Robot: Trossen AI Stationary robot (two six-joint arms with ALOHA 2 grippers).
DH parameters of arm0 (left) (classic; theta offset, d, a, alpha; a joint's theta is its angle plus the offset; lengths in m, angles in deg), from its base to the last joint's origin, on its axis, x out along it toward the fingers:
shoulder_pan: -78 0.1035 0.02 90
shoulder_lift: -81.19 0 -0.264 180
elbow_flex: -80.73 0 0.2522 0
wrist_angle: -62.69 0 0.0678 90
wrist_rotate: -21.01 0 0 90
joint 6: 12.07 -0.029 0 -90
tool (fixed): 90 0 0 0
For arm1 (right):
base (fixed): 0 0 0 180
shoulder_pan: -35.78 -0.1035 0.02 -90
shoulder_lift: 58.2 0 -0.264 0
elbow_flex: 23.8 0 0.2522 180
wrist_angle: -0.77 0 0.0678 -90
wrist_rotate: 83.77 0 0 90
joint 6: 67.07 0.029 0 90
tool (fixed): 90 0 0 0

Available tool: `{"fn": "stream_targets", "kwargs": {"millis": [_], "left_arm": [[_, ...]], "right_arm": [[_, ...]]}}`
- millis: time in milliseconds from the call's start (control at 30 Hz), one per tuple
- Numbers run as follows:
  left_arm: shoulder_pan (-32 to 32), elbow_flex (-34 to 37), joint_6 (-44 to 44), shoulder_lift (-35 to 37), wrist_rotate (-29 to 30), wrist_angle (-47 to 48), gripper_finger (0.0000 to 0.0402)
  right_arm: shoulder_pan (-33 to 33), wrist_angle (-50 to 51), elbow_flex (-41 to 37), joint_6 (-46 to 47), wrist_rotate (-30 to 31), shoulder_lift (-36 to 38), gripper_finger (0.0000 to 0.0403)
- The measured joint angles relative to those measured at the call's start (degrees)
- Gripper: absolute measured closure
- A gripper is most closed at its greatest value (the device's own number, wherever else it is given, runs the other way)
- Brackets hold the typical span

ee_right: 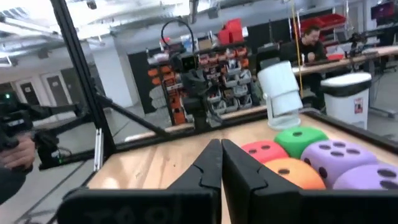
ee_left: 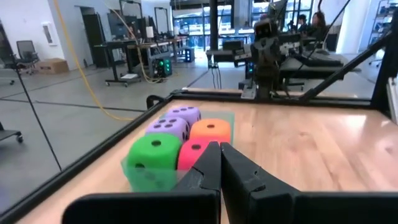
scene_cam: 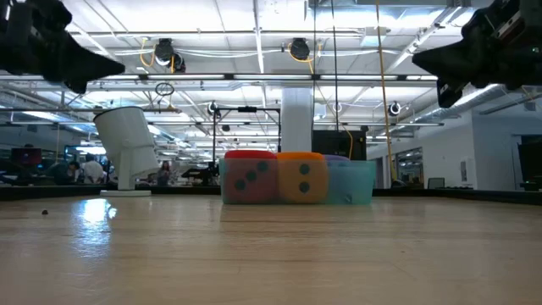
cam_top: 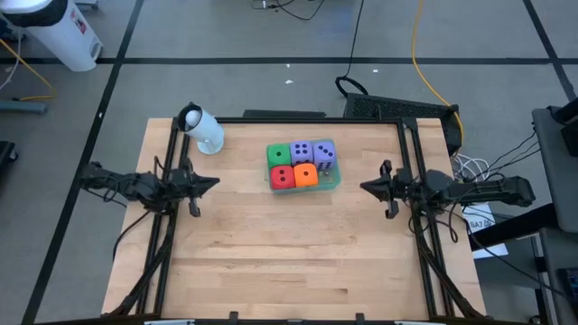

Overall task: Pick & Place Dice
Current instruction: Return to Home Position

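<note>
Five dice sit packed together in a clear greenish tray (cam_top: pixel 336 178) near the table's far middle: green (cam_top: pixel 278 154), two purple (cam_top: pixel 302 151) (cam_top: pixel 323 156), red (cam_top: pixel 283 176) and orange (cam_top: pixel 305 174). The left wrist view shows green (ee_left: pixel 154 153), red (ee_left: pixel 191 151), orange (ee_left: pixel 210 130) and purple (ee_left: pixel 168 127) dice. My left gripper (cam_top: pixel 215 182) is shut and hovers above the table, left of the tray. My right gripper (cam_top: pixel 363 187) is shut and hovers right of the tray; its wrist view shows the dice (ee_right: pixel 290 168) ahead.
A white cylindrical object (cam_top: pixel 204 129) lies at the table's far left corner, seen upright-tilted in the low view (scene_cam: pixel 129 148). Black frame rails (cam_top: pixel 172 144) run along the table's left, far and right edges. Bare wood (cam_top: pixel 289 262) fills the near half.
</note>
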Motion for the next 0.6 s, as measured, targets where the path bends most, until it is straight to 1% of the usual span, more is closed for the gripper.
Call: {"fn": "stream_targets", "kwargs": {"millis": [100, 233, 433, 600], "left_arm": [[0.0, 2.17, -0.01, 0.03, 0.0, -0.19, 0.0401], [0.02, 3.77, 0.57, -0.06, -0.17, -0.26, 0.0401], [0.35, 3.79, -0.62, 0.03, -0.05, -0.32, 0.0401], [1.1, 3.79, 1.06, 0.01, 0.0, -0.3, 0.04]], "right_arm": [[-0.02, 2.07, 0.0, -0.22, 0.6, -0.04, 0.0403], [0.0, 2.49, -0.06, -0.44, 4.36, -0.02, 0.0403], [0.0, 2.53, -0.09, -2.06, 4.37, -0.08, 0.0403], [0.0, 0.84, -0.11, -3.02, 4.28, -0.08, 0.0403]]}}
